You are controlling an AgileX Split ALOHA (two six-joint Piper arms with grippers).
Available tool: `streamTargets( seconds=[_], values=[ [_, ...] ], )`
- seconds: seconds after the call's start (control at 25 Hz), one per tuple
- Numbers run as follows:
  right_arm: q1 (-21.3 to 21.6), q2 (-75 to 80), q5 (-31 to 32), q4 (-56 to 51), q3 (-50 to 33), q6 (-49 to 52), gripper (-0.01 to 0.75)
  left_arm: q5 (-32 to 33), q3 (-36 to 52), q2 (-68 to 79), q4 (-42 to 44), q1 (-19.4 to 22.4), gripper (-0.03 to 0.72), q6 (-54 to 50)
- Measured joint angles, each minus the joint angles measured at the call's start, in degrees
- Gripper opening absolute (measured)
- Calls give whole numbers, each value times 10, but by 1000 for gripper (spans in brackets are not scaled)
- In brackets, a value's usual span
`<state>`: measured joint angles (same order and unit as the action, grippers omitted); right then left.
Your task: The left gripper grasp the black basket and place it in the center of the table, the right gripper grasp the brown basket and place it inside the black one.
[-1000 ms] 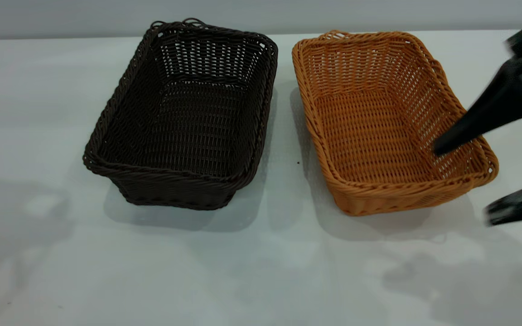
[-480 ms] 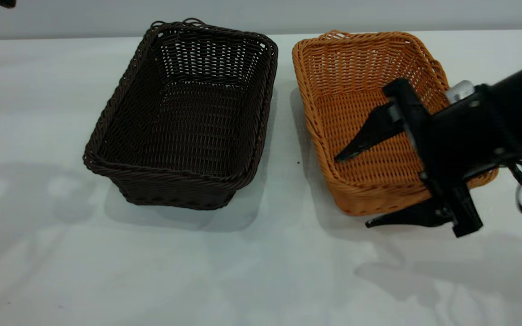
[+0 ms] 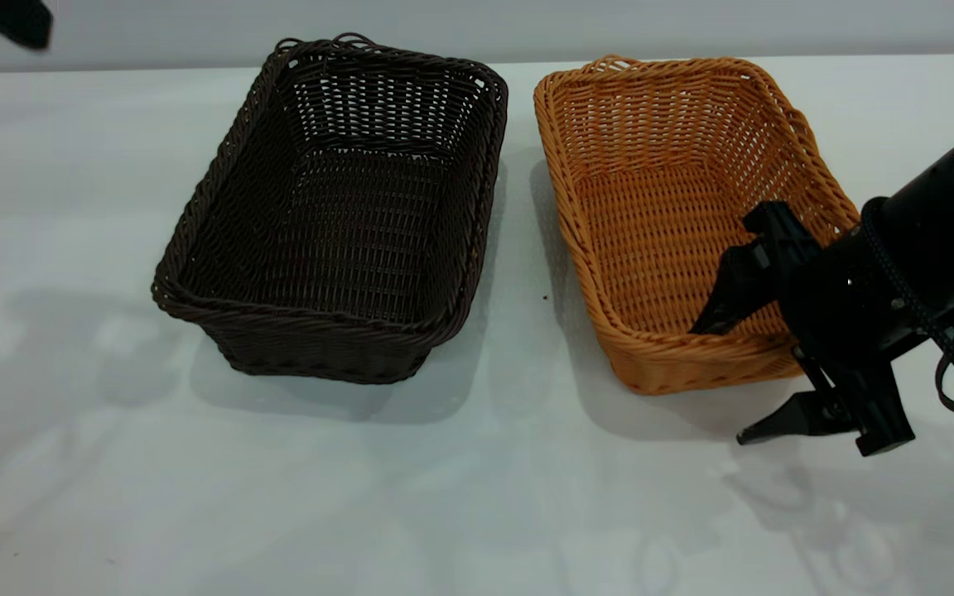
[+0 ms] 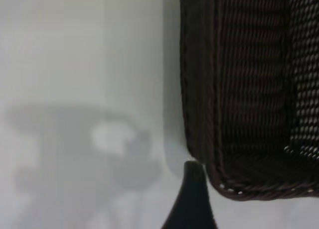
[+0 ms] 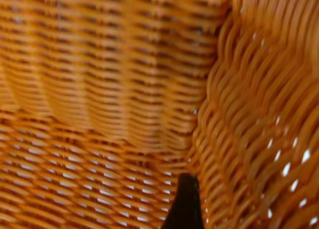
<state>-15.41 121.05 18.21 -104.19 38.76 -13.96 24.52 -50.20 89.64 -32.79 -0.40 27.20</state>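
Right claw [image 3: 725, 381] shifted to orange-tan brown basket [image 3: 676, 207] corner

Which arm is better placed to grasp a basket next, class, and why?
Right. The right gripper is open astride the brown basket's near rim, one finger inside, one outside. The left gripper is only at the far corner, away from the black basket.

Black basket [image 3: 336, 215]: dark woven rectangular tray, flared sides, braided rim; set upright on the white surface [image 3: 477, 497], left of the brown basket [image 3: 692, 215]. Brown basket: orange-tan wicker, same form, upright, just beside it, a narrow gap kept between them.
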Motion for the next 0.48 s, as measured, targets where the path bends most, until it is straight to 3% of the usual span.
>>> streamTargets(
  seconds=[0.48],
  values=[
    [0, 11, -30, -2, 23, 14, 584, 1, -183, 233, 25, -70, 567, 11]
  ],
)
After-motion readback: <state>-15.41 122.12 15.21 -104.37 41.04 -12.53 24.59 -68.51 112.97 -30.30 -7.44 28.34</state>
